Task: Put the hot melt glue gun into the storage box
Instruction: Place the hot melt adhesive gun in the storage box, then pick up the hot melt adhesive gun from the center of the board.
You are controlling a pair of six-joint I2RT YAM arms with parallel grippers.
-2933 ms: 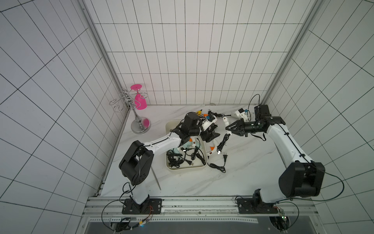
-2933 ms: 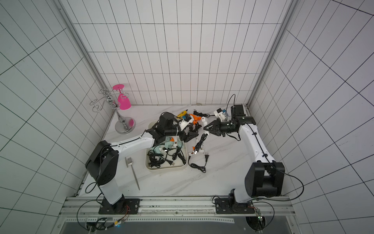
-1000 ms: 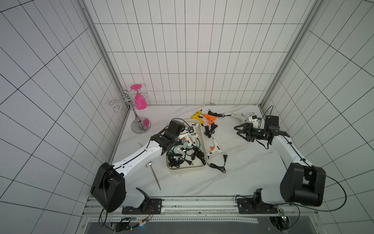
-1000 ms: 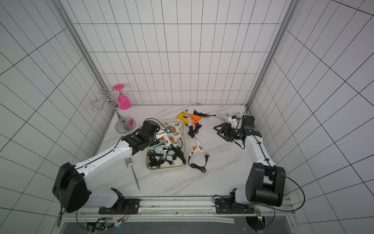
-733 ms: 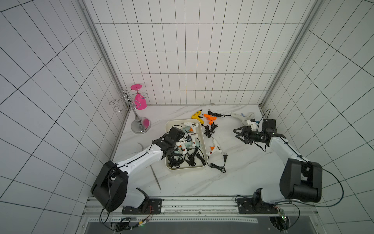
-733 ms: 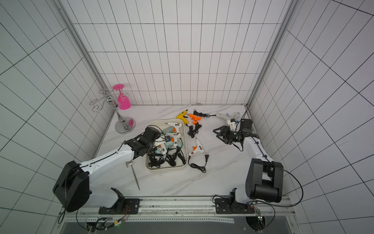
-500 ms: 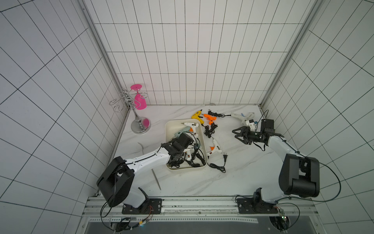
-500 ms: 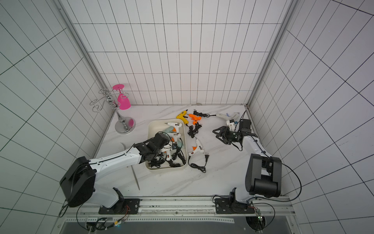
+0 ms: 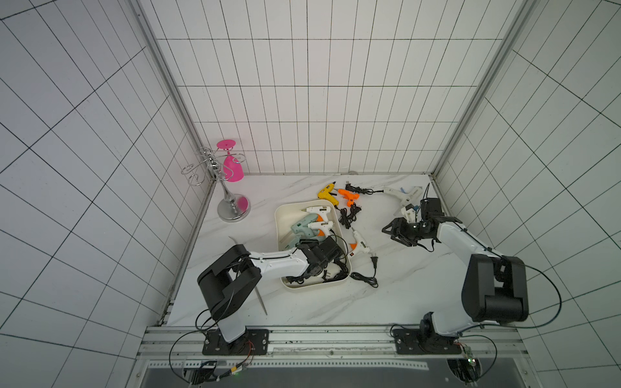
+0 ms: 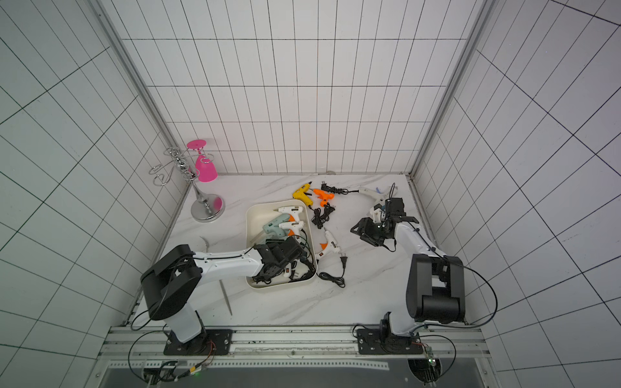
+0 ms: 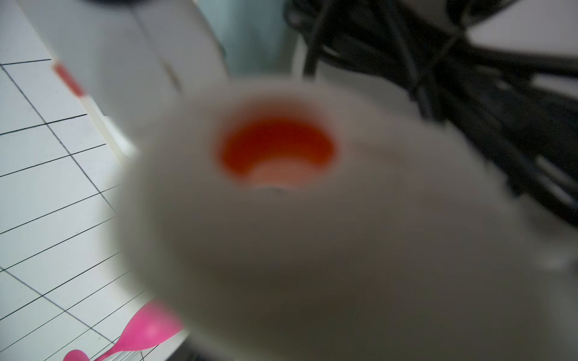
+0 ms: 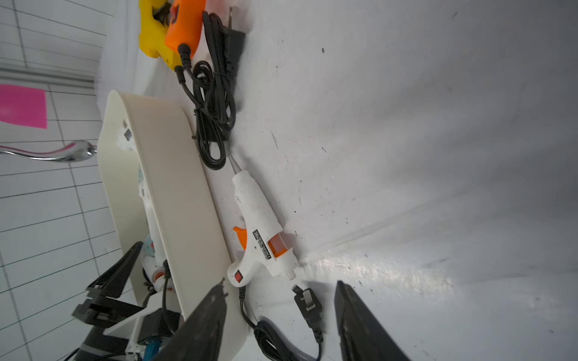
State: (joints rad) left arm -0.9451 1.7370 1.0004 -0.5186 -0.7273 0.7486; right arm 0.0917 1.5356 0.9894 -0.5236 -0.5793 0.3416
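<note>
Storage box [image 9: 276, 221] at table centre holds several glue guns. The left gripper [image 9: 311, 270], its jaws part open but any movement of them indiscernible, sits low over the box's near end with a blurred white glue gun [image 11: 312, 218] against its camera. A yellow gun [image 9: 326, 194], an orange gun [image 9: 347, 196] and a white gun [image 9: 358, 243] beside the box remain outside, and the right gripper [image 12: 281, 283] is spread and empty; since the earlier frames the left arm has swung from the box's far end to its near end.

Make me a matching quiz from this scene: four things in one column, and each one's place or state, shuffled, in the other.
Things:
1. green glue gun
2. yellow glue gun
3. pink cup
4. right gripper

Places or states:
A. hanging upside down on the metal rack
B. open and empty
C. inside the storage box
D. on the table beside the orange glue gun

Pairs: 1-C, 2-D, 3-A, 4-B
</note>
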